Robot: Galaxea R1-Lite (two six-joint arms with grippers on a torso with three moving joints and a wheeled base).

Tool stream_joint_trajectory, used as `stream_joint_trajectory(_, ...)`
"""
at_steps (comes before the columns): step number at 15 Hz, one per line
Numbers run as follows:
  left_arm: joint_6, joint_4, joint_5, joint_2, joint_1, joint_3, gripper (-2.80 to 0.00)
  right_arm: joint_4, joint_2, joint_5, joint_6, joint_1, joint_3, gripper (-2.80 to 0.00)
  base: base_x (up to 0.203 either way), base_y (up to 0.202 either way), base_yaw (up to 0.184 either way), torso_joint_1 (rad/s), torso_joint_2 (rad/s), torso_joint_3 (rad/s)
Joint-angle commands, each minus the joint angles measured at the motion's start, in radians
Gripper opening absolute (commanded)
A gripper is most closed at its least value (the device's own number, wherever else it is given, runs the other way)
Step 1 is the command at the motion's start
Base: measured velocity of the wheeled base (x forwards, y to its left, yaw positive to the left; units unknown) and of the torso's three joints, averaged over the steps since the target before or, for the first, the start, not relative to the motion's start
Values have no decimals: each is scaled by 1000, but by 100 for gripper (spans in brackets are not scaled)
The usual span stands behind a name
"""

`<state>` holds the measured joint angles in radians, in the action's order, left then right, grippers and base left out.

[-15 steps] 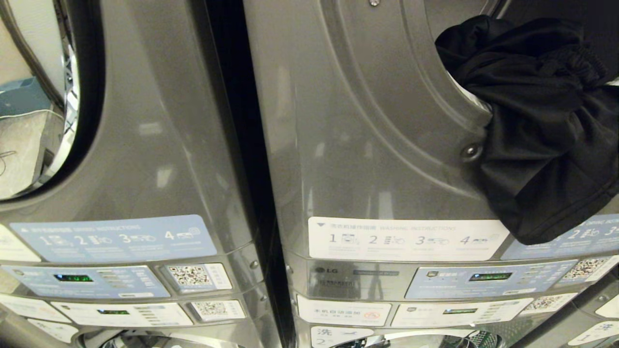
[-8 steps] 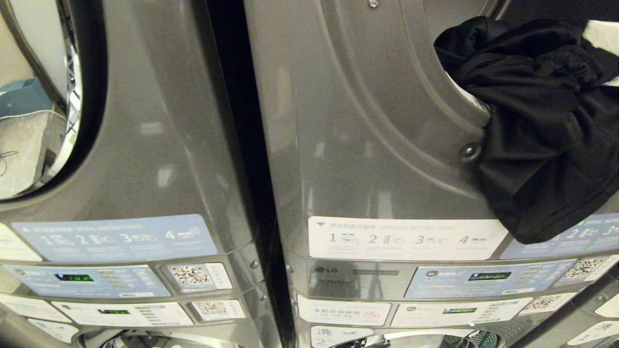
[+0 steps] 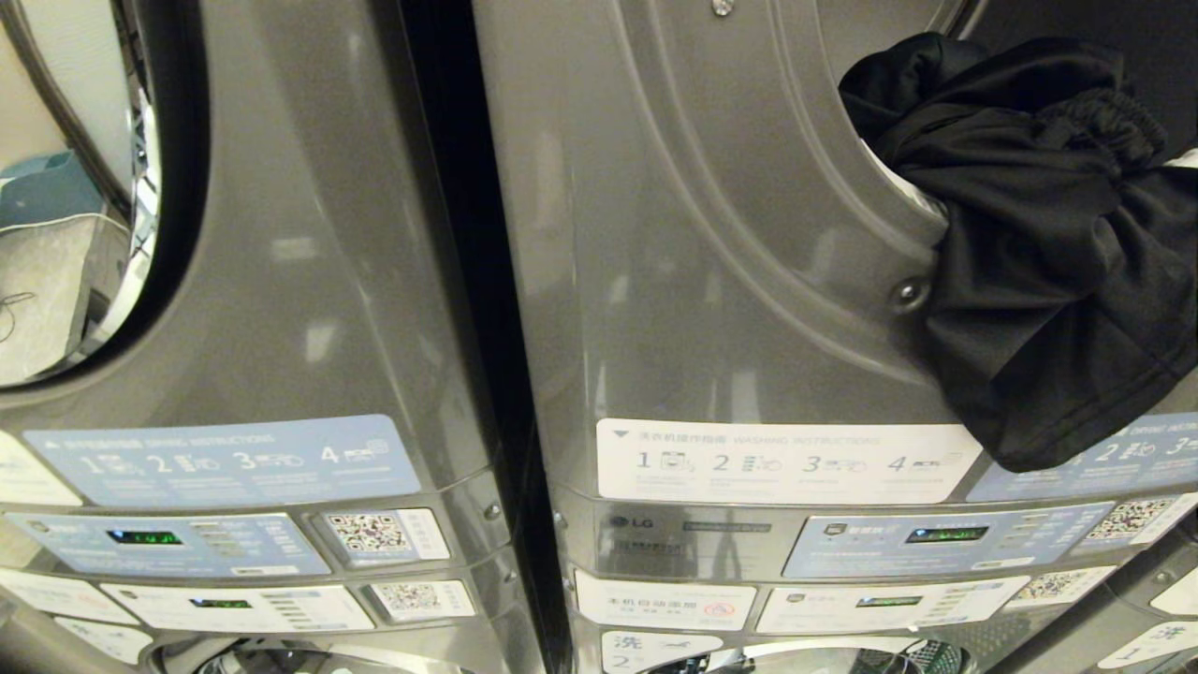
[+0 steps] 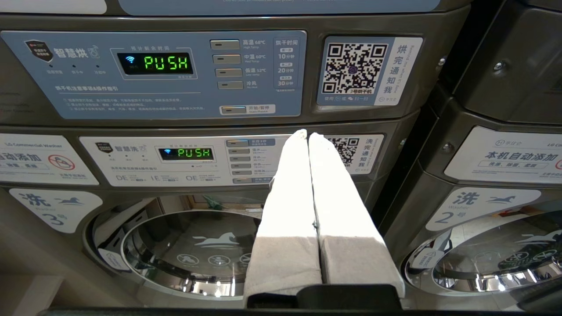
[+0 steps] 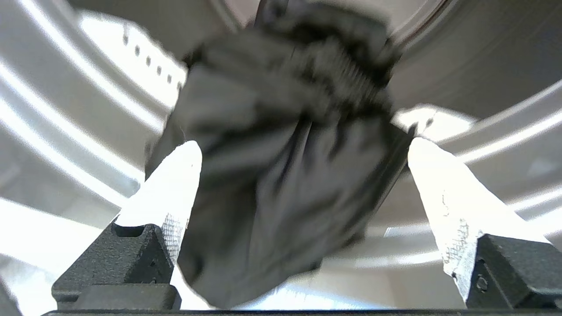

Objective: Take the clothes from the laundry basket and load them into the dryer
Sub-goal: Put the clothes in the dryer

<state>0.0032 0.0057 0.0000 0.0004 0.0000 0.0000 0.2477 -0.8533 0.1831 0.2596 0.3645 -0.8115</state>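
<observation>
Where stacked grey dryers stand (glossy), black clothes overhanging.

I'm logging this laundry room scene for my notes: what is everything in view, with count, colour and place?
black garment: one, black, hanging half out of the right dryer's opening over its front
dryer: two side by side, dark grey, upper units
instruction stickers: several, white and pale blue, on the fronts
control panels: blue and white, green displays reading PUSH
QR code labels: several, beside the panels
washer doors: two, chrome-rimmed glass, below
left gripper: white fingers shut, before the panels
right gripper: white fingers open, either side of the garment
</observation>
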Motion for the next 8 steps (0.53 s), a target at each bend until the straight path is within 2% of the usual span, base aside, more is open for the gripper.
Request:
stream_joint_trajectory(1, 0, -1, 0, 0, 0, 2, -280, 2, 15, -3, 3, 1, 52, 0, 0, 0, 0, 0, 0, 0)
stream_joint_trajectory(8, 0, 0, 0, 0, 0, 2, -280, 14, -58, -28, 1, 1, 121, 0, 0, 0, 0, 0, 0, 0)
